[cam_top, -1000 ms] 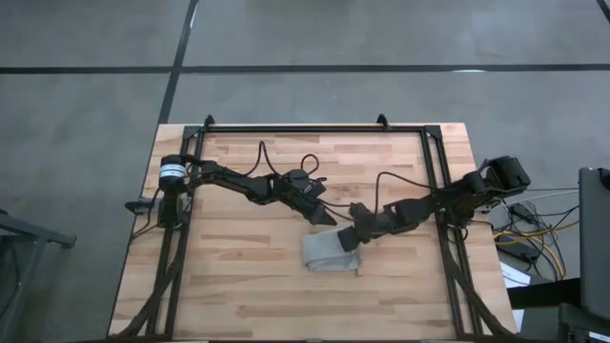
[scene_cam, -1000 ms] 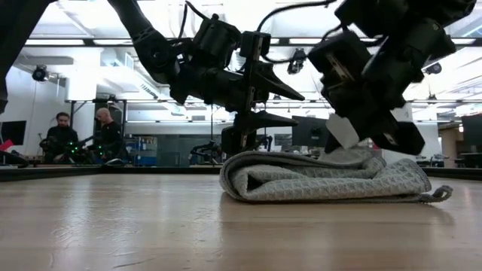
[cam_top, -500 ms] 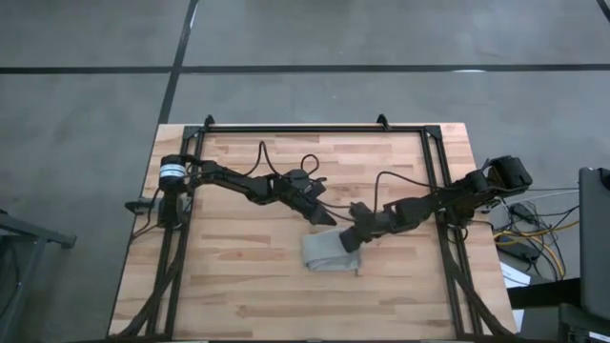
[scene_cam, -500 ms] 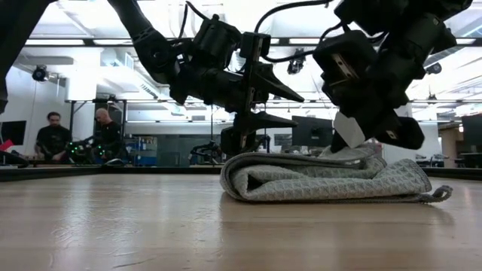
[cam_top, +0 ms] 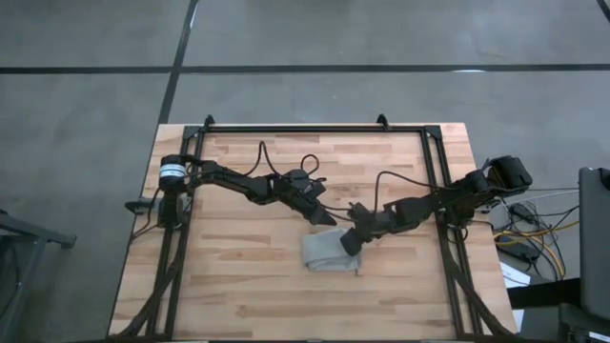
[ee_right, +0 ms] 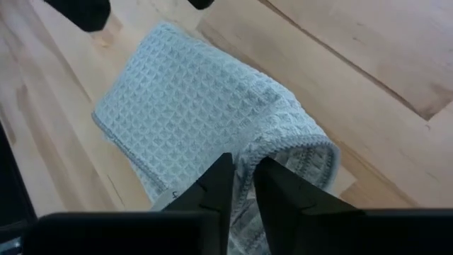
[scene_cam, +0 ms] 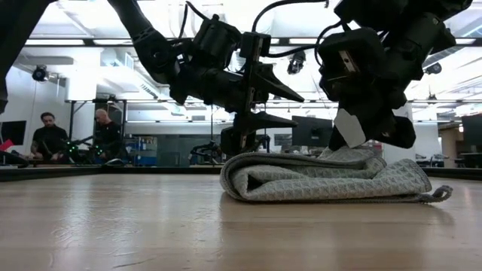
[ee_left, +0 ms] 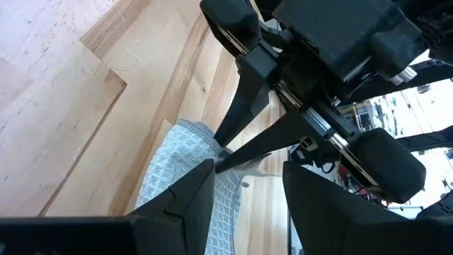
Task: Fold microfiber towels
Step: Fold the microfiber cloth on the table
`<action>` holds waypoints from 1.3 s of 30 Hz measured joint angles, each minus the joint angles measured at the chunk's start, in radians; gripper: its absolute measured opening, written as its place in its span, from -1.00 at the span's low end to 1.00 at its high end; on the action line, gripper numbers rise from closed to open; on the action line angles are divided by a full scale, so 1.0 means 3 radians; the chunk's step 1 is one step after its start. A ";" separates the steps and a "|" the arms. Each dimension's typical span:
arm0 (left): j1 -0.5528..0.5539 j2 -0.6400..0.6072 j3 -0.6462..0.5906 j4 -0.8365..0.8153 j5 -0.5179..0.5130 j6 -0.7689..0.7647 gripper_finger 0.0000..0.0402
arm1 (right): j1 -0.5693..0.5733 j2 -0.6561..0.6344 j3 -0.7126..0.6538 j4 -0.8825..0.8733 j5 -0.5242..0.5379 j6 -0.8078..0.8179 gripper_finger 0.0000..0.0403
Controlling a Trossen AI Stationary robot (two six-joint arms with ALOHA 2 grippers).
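The grey-green towel (cam_top: pixel 329 255) lies folded in several layers on the wooden table, a little right of the middle; it also shows in the low view (scene_cam: pixel 324 181). My right gripper (cam_top: pixel 348 242) is at the towel's far right part and is slightly open at its top layer (ee_right: pixel 184 106). My left gripper (cam_top: pixel 322 217) hovers open just beyond the towel's far edge, its fingers (scene_cam: pixel 290 96) pointing toward my right gripper and touching nothing. My right gripper has the hemmed edge of the towel's upper layer (ee_right: pixel 249 161) between its two fingers. The fingers come from above, slanting in from the table's right. That edge bulges up a little at the fingers (scene_cam: pixel 350 153); the rest of the towel lies on the table.
A black metal frame (cam_top: pixel 315 128) runs along the table's far, left and right sides. Cables (cam_top: pixel 286 162) loop over the far half. Bare wood (cam_top: pixel 238 295) lies toward the near edge. People (scene_cam: pixel 56 135) sit in the room behind.
My right gripper has tipped slightly, staying at the towel's top layer. The towel's bulk has stayed in place.
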 joint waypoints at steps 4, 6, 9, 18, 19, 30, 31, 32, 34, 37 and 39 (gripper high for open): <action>0.0000 0.0000 0.0000 0.0000 0.0000 -0.0018 -0.14 | 0.0000 0.0000 0.0000 -0.0004 -0.0018 -0.0010 -0.59; 0.0000 0.0000 0.0000 0.0000 0.0001 -0.0023 -0.14 | 0.0000 0.0000 0.0000 -0.0004 -0.0041 -0.0050 -0.50; 0.0000 0.0000 0.0000 0.0000 0.0001 -0.0023 -0.14 | 0.0000 0.0000 0.0000 -0.0005 -0.0041 -0.0065 -0.37; 0.0001 0.0000 0.0000 0.0000 0.0000 -0.0032 -0.14 | -0.0040 0.0000 -0.0003 -0.0093 -0.0073 -0.0114 -0.10; 0.0001 0.0000 0.0000 0.0000 0.0001 -0.0036 -0.14 | -0.0049 0.0000 -0.0003 -0.0090 -0.0081 -0.0078 -0.09; 0.0003 0.0000 0.0000 0.0003 0.0001 -0.0112 -0.14 | -0.0103 -0.0121 0.0082 -0.0101 -0.0072 -0.0312 -0.09; 0.0003 0.0000 0.0000 0.0001 0.0000 -0.0112 -0.14 | -0.0114 -0.0156 0.0095 -0.0161 -0.0066 -0.0318 -0.10; 0.0003 0.0000 0.0000 0.0002 0.0001 -0.0113 -0.14 | -0.0125 -0.0177 0.0103 -0.0237 -0.0066 -0.0321 -0.10; 0.0003 0.0000 0.0000 0.0002 0.0000 -0.0114 -0.14 | -0.0145 -0.0221 0.0106 -0.0415 -0.0063 -0.0327 -0.12; 0.0003 0.0000 0.0000 0.0002 0.0000 -0.0114 -0.14 | -0.0154 -0.0275 0.0103 -0.0597 -0.0056 -0.0319 -0.14; 0.0003 0.0000 0.0000 0.0003 0.0000 -0.0115 -0.14 | -0.0154 -0.0289 0.0103 -0.0620 -0.0055 -0.0330 -0.15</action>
